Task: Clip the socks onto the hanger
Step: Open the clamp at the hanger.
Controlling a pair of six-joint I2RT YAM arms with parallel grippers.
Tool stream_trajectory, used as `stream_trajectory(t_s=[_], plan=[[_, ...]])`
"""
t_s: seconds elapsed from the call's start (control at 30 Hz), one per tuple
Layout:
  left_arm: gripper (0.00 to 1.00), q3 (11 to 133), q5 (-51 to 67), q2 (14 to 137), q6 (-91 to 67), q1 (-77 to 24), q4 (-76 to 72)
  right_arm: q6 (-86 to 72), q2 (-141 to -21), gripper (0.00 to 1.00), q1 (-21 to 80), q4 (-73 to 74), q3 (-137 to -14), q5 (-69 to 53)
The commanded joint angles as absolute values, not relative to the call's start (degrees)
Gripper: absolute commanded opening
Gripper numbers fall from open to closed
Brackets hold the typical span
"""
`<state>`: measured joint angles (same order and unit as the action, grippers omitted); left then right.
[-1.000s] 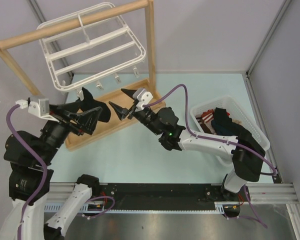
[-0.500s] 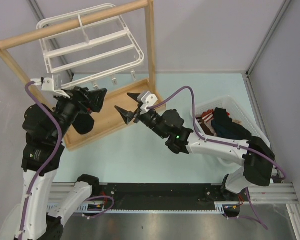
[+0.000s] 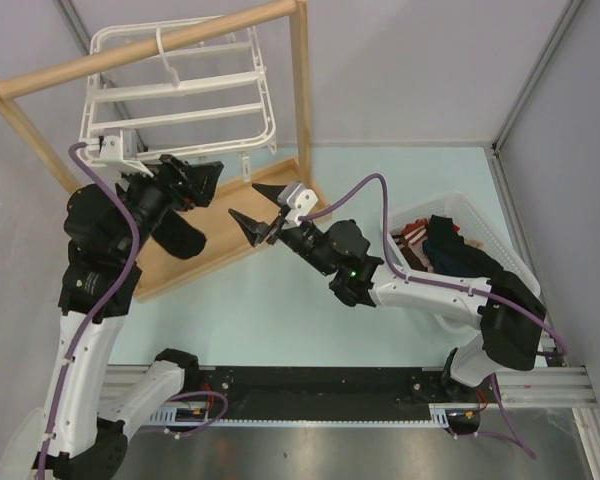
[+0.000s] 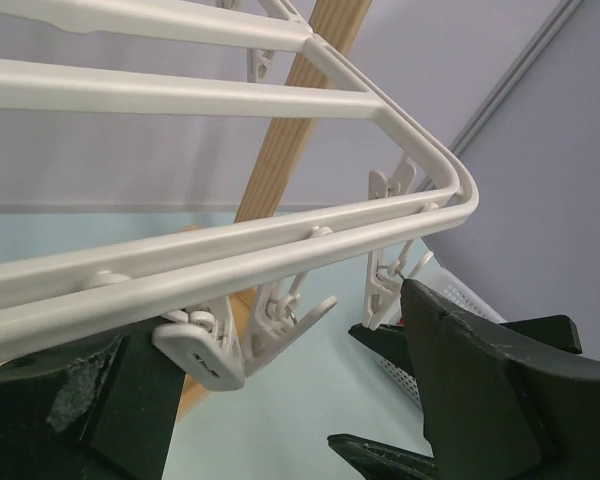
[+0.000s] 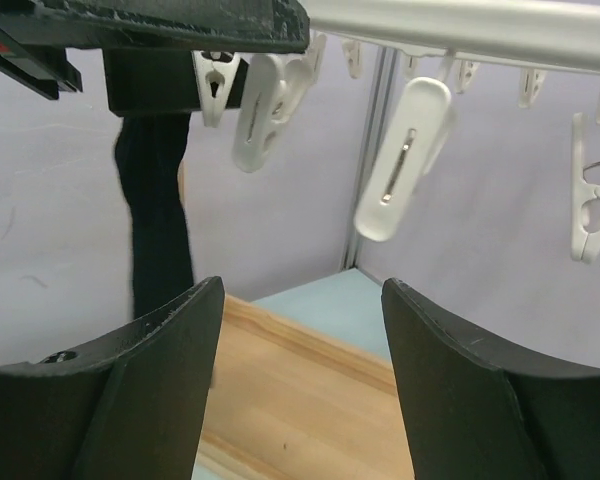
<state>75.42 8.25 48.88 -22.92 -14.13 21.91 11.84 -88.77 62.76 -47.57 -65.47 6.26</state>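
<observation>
The white hanger (image 3: 180, 85) hangs tilted from the wooden stand's top bar. My left gripper (image 3: 198, 180) is raised under its near rim, open, and the rim (image 4: 230, 260) and a dangling clip (image 4: 205, 345) lie between its fingers. Just below that gripper hangs a black sock (image 3: 180, 240); the right wrist view shows the sock (image 5: 158, 230) too, but I cannot tell what holds it. More dark socks (image 3: 445, 240) lie in the basket. My right gripper (image 3: 252, 205) is open and empty, pointing at the clips (image 5: 405, 160) from the right.
The wooden stand's post (image 3: 300, 90) rises just behind the right gripper, with its base board (image 3: 230, 225) beneath both grippers. A white basket (image 3: 500, 250) at the right also holds reddish-brown and white garments (image 3: 410, 235). Walls close in on the left, back and right.
My left arm has moved across to the hanger's rim, the sock going with it. The hanger has turned, its near rim now more level. The right gripper has barely moved.
</observation>
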Motion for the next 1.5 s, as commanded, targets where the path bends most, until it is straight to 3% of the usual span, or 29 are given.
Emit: stream_trajectory(t_s=[0.0, 0.67, 0.8, 1.0, 1.27, 1.47], plan=[[0.86, 75.2, 11.6, 49.7, -24.6, -14.5, 18.7, 12.7, -90.5, 0.69, 62.1, -54.9, -65.7, 5.4], [0.61, 71.8, 1.3, 45.1, -25.0, -14.7, 21.9, 10.5, -90.2, 0.69, 62.4, -52.2, -65.8, 4.8], [0.50, 70.9, 0.4, 44.4, -25.5, -14.6, 22.1, 10.5, -90.1, 0.69, 62.6, -51.6, -65.8, 4.8], [0.45, 70.8, 0.9, 44.7, -25.9, -14.6, 22.1, 10.4, -89.7, 0.69, 62.9, -50.9, -65.8, 4.7], [0.21, 70.5, 5.2, 45.6, -26.4, -14.6, 21.7, 10.0, -89.8, 0.69, 62.9, -52.6, -65.8, 4.0], [0.18, 67.5, 10.3, 45.9, -27.9, -14.6, 19.7, 8.7, -90.4, 0.69, 62.7, -55.6, -65.8, 3.2]])
